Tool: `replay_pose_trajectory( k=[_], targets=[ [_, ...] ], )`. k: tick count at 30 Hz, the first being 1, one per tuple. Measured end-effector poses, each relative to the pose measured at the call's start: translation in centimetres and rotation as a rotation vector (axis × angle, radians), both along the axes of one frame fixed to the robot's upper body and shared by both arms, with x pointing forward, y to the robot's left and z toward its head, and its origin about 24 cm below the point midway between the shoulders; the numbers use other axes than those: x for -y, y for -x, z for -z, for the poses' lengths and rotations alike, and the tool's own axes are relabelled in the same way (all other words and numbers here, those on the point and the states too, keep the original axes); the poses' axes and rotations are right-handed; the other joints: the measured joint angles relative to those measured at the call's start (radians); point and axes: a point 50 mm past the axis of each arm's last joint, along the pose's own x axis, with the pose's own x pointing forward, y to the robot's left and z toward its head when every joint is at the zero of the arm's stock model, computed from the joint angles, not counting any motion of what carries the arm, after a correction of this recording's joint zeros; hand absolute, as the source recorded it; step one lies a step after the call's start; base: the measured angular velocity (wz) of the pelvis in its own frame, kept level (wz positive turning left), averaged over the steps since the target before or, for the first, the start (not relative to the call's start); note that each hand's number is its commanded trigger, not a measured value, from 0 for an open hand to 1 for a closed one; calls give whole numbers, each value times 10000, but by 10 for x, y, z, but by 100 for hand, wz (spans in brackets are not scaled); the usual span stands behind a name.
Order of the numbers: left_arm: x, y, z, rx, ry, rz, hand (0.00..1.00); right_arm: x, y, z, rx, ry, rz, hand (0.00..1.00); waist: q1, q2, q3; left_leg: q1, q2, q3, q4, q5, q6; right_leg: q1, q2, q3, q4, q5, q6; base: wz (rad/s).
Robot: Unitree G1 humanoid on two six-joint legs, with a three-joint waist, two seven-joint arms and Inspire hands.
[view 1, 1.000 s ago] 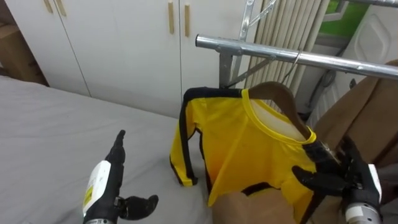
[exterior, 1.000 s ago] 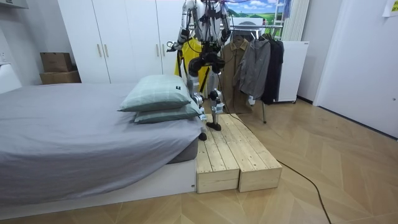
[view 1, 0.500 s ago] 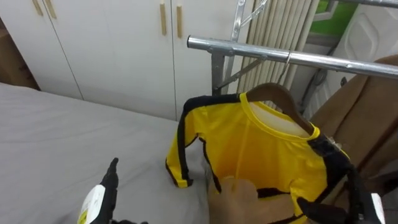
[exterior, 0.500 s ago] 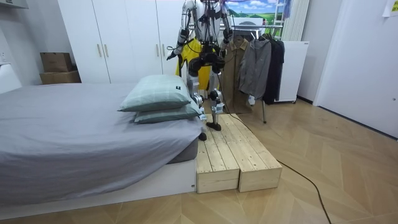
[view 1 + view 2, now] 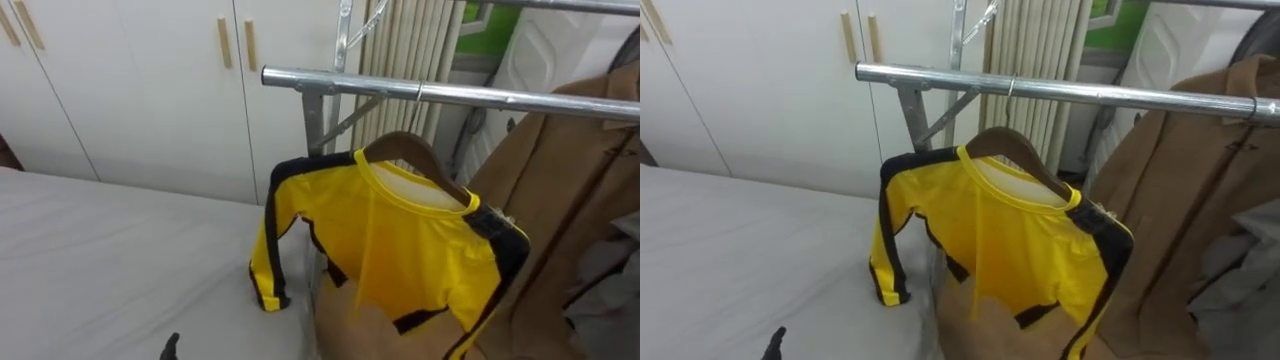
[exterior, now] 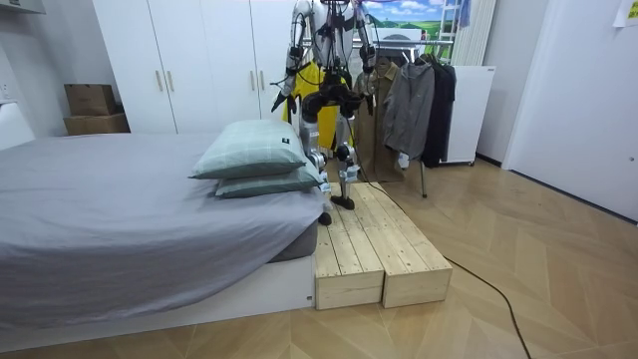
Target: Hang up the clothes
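A yellow shirt (image 5: 400, 240) with black trim hangs on a wooden hanger (image 5: 400, 146). The hanger's hook sits over the metal rail (image 5: 330, 82) of the clothes rack. No hand touches the shirt, and a tan shape hides its lower edge. Low at the left of the left eye view, one straight fingertip of my left hand (image 5: 170, 346) pokes up over the grey bed (image 5: 110, 260). In the room view I stand on a wooden platform (image 6: 374, 249) between bed and rack, with the left hand (image 6: 282, 99) and right hand (image 6: 365, 86) lowered at my sides.
A brown coat (image 5: 565, 200) hangs on the same rail just right of the shirt, and grey and dark garments (image 6: 419, 105) hang farther along. White wardrobe doors (image 5: 130, 80) stand behind the bed. Two pillows (image 6: 254, 160) lie on the bed near the platform.
My right hand has come off the shirt's right sleeve and dropped out of the eye view. The left hand has sunk to the lower edge. The view has shifted, and the shirt now hangs free.
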Motion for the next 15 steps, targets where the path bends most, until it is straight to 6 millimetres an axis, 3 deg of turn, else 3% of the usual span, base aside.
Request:
replay_pose_trajectory(
  k=[5,15],
  targets=[
    [-1,10,8,-518,-10,-93,0,-14,10,9,-410,-664,-280,0,-96,96,13,124,-3,22,-1,-4,-4,32,51,98,136,-9,9,-6],
    [-2,16,11,-778,-50,-151,0,-18,32,22,-1365,-1962,-520,0,-84,210,19,87,-29,-37,-179,-46,-65,-130,57,8,316,-8,34,2]
  ],
)
